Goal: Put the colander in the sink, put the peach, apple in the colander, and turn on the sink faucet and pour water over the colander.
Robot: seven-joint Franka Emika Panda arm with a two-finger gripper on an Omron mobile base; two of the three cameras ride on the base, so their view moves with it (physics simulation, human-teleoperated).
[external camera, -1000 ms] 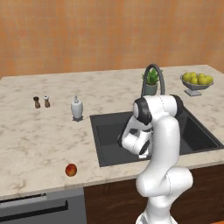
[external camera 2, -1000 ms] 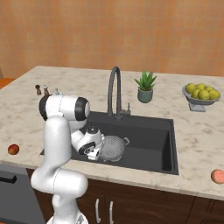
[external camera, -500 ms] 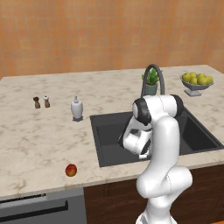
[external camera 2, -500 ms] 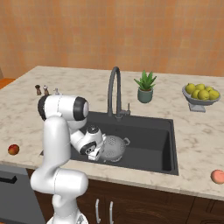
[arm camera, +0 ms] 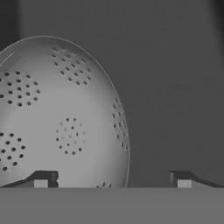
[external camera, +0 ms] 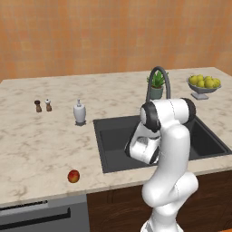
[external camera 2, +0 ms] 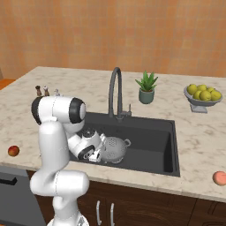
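Colander sits in sink, gripper beside it, fingers apart, holding nothing. Apple and peach on counter; faucet behind, lemons far right.

Even, soft rendered light, no glare; sink interior dark, hand view dim grey.

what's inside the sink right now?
The colander sits on the floor of the sink, with nothing in it. The gripper is down beside it. The arm covers part of the basin floor, and the drain is not visible.
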